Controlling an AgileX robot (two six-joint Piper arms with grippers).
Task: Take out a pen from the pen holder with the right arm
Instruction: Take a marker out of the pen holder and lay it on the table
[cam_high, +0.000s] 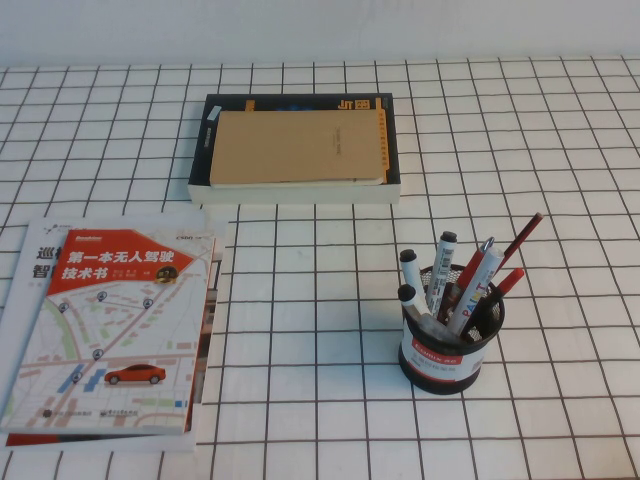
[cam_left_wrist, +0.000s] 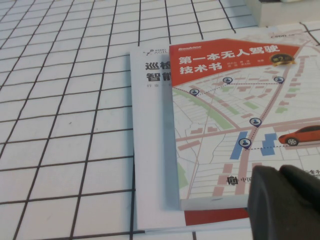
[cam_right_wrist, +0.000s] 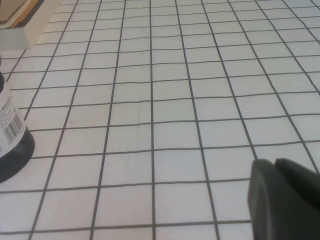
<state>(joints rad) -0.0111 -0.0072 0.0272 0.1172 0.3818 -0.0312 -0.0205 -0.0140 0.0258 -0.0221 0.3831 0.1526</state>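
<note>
Right tool (cam_right_wrist: 275, 167) closed, empty, over bare white grid-lined table (cam_high: 300, 330) near black mesh pen holder (cam_high: 451, 345).
Left tool (cam_left_wrist: 279, 171) closed above red-and-white map-cover book (cam_high: 115, 320), near-left; holder near-right, red and white pens (cam_high: 470, 285) leaning inside, open table all round; tan book (cam_high: 295, 148) stacked on black-edged book (cam_high: 390, 140), far centre.

Left hand (cam_left_wrist: 280, 200) and right hand (cam_right_wrist: 278, 200) appear matte black.

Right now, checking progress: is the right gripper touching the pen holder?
Apart: right wrist view shows table between right gripper and pen holder; left gripper above book.
</note>
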